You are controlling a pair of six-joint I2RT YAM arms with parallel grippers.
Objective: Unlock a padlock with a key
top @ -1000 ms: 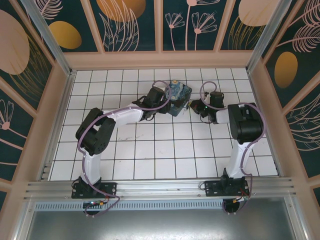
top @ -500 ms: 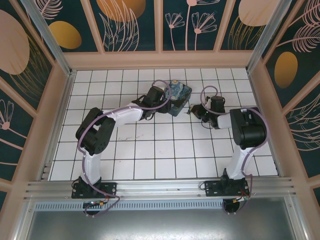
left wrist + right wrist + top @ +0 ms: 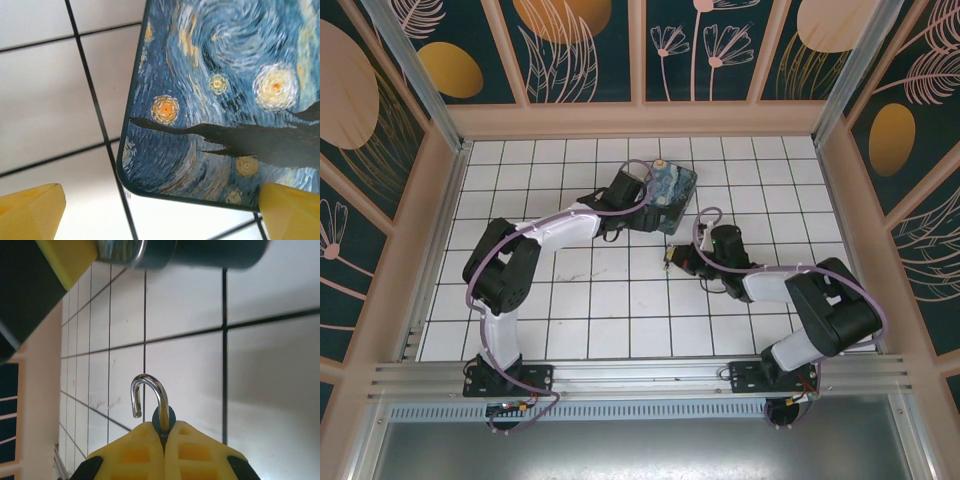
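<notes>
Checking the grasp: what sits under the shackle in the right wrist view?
A sliver of the teal padlock shows below its shackle, pinched in the right gripper. Its yellow fingers cover the rest of it.

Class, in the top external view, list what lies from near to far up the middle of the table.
Aluminium rail → right gripper clamping the padlock → starry painted box → back wall.

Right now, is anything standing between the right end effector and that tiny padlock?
Nothing visible does. The right end effector is shut on the padlock, its two yellow fingers pressed together around the body. The silvery shackle pokes out above the white tiles.
</notes>
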